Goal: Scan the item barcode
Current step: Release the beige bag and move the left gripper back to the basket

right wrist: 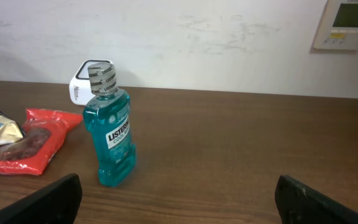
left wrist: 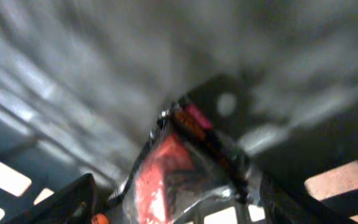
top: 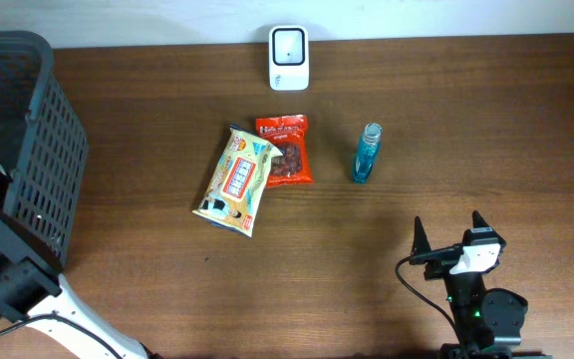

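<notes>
In the left wrist view, which is blurred, a red and black foil packet (left wrist: 179, 168) lies between my left gripper's (left wrist: 176, 208) fingers inside the dark basket. The fingers stand wide apart around it; whether they touch it I cannot tell. The white scanner (top: 289, 57) stands at the table's far edge. My right gripper (top: 448, 234) rests open near the front right with nothing between its fingers. It faces a blue mouthwash bottle (right wrist: 110, 134) and the scanner (right wrist: 79, 87) behind that bottle.
A dark mesh basket (top: 28, 130) fills the left side, with my left arm (top: 8, 274) beside it. On the table's middle lie a yellow and blue snack packet (top: 235, 179) and a red packet (top: 285, 150); the mouthwash bottle (top: 366, 155) stands to their right.
</notes>
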{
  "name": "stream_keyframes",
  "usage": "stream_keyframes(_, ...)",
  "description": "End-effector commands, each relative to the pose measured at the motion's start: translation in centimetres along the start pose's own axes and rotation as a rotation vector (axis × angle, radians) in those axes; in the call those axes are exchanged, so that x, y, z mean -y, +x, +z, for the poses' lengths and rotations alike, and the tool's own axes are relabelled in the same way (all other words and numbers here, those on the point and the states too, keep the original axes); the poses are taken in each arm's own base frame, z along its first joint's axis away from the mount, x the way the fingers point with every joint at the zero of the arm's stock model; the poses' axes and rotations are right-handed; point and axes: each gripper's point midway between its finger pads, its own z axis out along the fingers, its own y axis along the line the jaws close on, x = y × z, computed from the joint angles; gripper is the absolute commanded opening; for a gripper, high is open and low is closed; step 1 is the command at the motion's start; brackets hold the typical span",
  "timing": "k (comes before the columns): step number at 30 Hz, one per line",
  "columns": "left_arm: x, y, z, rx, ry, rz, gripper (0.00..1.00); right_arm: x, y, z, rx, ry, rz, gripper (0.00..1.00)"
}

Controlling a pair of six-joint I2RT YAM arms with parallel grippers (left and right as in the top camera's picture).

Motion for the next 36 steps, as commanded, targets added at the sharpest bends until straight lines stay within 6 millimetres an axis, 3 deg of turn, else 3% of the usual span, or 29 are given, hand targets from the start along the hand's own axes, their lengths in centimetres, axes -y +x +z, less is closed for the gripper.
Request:
stream_keyframes(1, -0.4, 1.7, 0.2, -0.071, -0.008, 0.021, 0.97, 0.2, 0.3, 0.0, -0.004, 0.011, 0.004, 0.98)
stream_keyframes(7, -0.6, 3.0, 0.0, -0.125, -0.012, 0.037, 0.95, 0.2, 0.3, 0.0, -0.004, 0.011, 0.004, 0.98)
stream_keyframes(10, -0.5, 2.8, 0.3, -0.118, -0.01, 0.036, 0.72, 0.2, 0.3, 0.0, -0.004, 0.011, 0.004, 0.98)
stream_keyframes(15, 0.0, 3.2, 2.9, -0.193, -0.005, 0.045, 0.56, 0.2, 0.3, 0.0, -0.004, 0.011, 0.004, 0.98)
stream_keyframes(21, 0.5, 3.7, 5.0, -0.257, 0.005, 0.051, 0.58, 0.2, 0.3, 0.0, -0.004, 0.011, 0.004, 0.98)
stream_keyframes(24, 0.5, 3.4, 5.0, -0.245, 0.006, 0.053, 0.27, 0.2, 0.3, 0.0, -0.004, 0.011, 0.004, 0.98)
stream_keyframes(27, 0.5, 2.9, 4.9, -0.224, 0.008, 0.05, 0.13, 0.2, 0.3, 0.0, -0.004, 0.011, 0.004, 0.98)
stream_keyframes(31, 0.4, 1.3, 2.8, -0.165, 0.012, 0.043, 0.11, 0.2, 0.3, 0.0, -0.004, 0.011, 0.004, 0.98)
stream_keyframes(34, 0.1, -0.5, -0.7, -0.076, 0.019, 0.033, 0.0, 0.2, 0.3, 0.0, -0.004, 0.011, 0.004, 0.98)
stream_keyframes(36, -0.2, -1.9, -4.2, 0.019, 0.026, 0.022, 0.0, 0.2, 0.3, 0.0, -0.004, 0.011, 0.004, 0.98)
